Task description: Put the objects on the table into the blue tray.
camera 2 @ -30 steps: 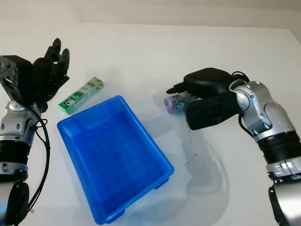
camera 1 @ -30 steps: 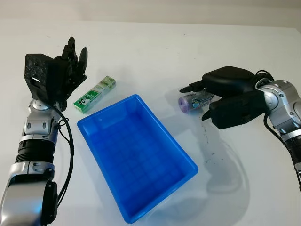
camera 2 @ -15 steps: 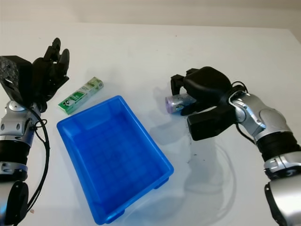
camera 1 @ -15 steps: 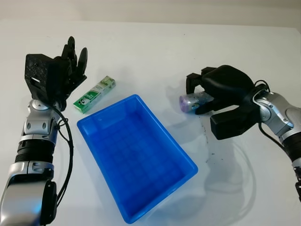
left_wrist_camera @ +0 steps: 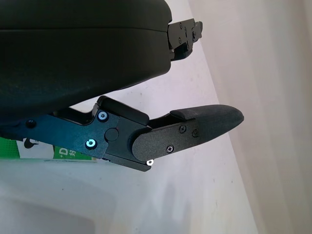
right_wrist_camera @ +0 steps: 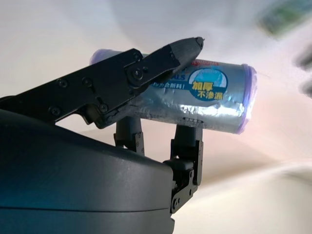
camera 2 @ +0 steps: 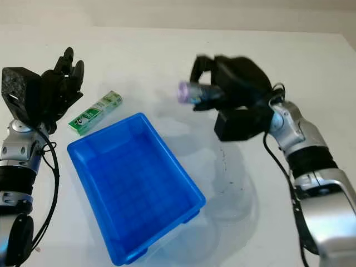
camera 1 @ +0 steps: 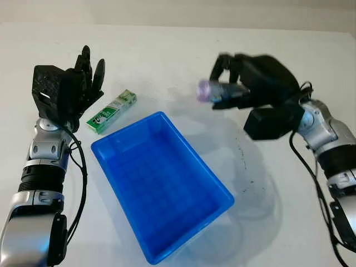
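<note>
Now your right hand [camera 1: 245, 89] grips the shiny silver roll [camera 1: 214, 90] with purple ends, up off the white worktop [camera 1: 183, 50] | blue plastic tray [camera 1: 161, 206] sits below-left | flat green pack [camera 1: 111, 111] beside your open left hand [camera 1: 78, 83].

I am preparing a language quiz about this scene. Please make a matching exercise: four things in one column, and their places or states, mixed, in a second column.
Things:
1. roll
2. green pack
3. tray
4. left hand

States:
a. open, raised beside the green pack
b. lying on the table
c. held above the table by the right hand
d. blue, with nothing inside

Pairs: 1-c, 2-b, 3-d, 4-a
</note>
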Available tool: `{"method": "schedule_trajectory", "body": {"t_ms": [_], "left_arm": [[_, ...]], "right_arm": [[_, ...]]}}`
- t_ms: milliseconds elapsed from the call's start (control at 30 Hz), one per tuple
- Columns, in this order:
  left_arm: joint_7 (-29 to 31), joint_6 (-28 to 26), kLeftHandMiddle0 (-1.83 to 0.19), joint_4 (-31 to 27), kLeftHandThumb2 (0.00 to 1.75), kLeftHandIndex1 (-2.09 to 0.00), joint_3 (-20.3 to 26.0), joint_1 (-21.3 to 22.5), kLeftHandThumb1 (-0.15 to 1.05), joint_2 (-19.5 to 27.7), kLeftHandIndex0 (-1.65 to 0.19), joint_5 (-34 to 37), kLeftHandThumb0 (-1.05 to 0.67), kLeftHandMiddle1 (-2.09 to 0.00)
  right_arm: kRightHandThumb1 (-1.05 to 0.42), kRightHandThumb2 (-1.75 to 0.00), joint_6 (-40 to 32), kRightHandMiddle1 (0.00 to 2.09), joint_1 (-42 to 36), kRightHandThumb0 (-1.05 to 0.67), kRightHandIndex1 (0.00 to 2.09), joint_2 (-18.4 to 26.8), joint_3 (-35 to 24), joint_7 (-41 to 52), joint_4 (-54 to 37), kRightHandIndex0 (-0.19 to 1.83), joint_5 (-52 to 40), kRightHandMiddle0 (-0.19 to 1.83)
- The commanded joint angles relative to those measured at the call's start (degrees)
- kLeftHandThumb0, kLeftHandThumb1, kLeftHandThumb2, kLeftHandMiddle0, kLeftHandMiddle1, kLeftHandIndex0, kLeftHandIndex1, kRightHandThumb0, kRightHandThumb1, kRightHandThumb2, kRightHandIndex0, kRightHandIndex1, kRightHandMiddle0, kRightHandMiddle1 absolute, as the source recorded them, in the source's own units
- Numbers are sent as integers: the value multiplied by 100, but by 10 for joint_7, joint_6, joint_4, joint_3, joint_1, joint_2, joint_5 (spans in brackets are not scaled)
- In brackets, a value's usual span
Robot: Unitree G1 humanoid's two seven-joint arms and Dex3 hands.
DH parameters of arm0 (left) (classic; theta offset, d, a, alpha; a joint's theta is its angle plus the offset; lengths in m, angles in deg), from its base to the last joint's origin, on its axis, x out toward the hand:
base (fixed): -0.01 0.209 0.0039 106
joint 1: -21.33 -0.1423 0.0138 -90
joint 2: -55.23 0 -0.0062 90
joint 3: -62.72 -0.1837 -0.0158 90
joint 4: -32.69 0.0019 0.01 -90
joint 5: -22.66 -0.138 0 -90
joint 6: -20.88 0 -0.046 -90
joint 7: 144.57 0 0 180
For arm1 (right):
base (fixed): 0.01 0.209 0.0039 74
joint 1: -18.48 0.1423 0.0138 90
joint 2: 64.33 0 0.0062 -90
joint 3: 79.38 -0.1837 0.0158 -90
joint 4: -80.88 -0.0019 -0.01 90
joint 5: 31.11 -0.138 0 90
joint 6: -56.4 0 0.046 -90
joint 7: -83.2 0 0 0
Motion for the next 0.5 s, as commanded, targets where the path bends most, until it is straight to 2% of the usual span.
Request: {"method": "schedule_trajectory", "body": {"t_ms": [0, 267, 467], "left_arm": [[-3, 6, 19, 4, 67, -1, 0, 9, 105, 3, 19, 0, -74, -3], [-1, 3, 19, -2, 66, 0, 3, 3, 105, 0, 19, 8, -73, -3], [-10, 5, 19, -1, 66, -1, 1, 3, 105, -3, 19, 8, -73, -3]], "right_arm": [[-105, -24, -8, 209, 1, -34, 209, -16, -20, 32, -59, 105, -44, 87], [-105, -30, -153, 209, -63, -40, 209, -49, -33, 197, -287, 105, -193, 82], [-105, -29, -262, 209, -86, -45, 209, -58, -26, 290, -391, 107, -250, 79]]}}
